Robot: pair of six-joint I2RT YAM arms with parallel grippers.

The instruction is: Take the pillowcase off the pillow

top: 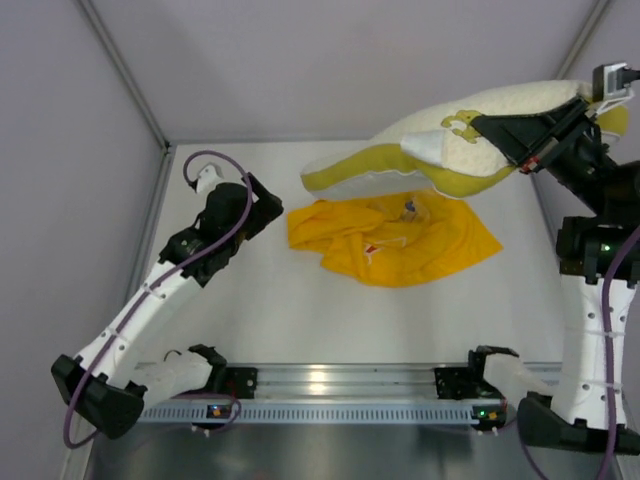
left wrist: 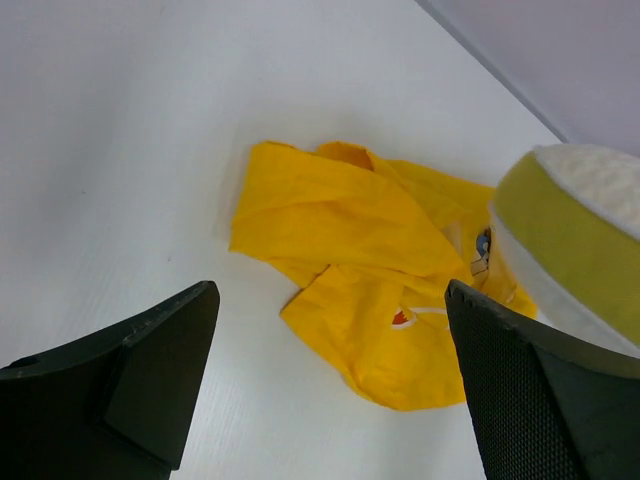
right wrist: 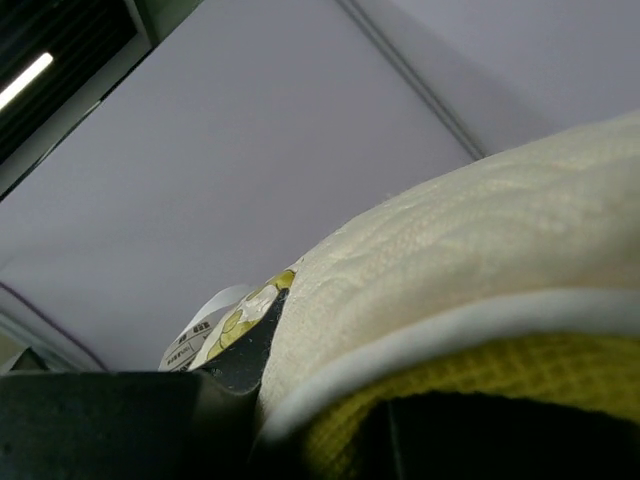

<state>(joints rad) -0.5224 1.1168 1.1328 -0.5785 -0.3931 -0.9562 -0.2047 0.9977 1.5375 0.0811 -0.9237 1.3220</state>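
Two things lie apart here: the pillowcase [top: 395,240] sits crumpled near the middle of the bench, and the pillow [top: 520,100] hangs bare above the far right corner. The right fingers [top: 515,138] are pinched on the pillow, whose free end droops toward the cloth's far side. The left fingers [left wrist: 160,370] stand wide with nothing between them, just left of the heap. We judge the case fully off, so the job looks all but done. The pillow bends under its own weight, so we take it as soft, light and bulky; a pinch on its piped edge suits it. The case is thin and limp, and any raised fold near its left edge offers a grip.
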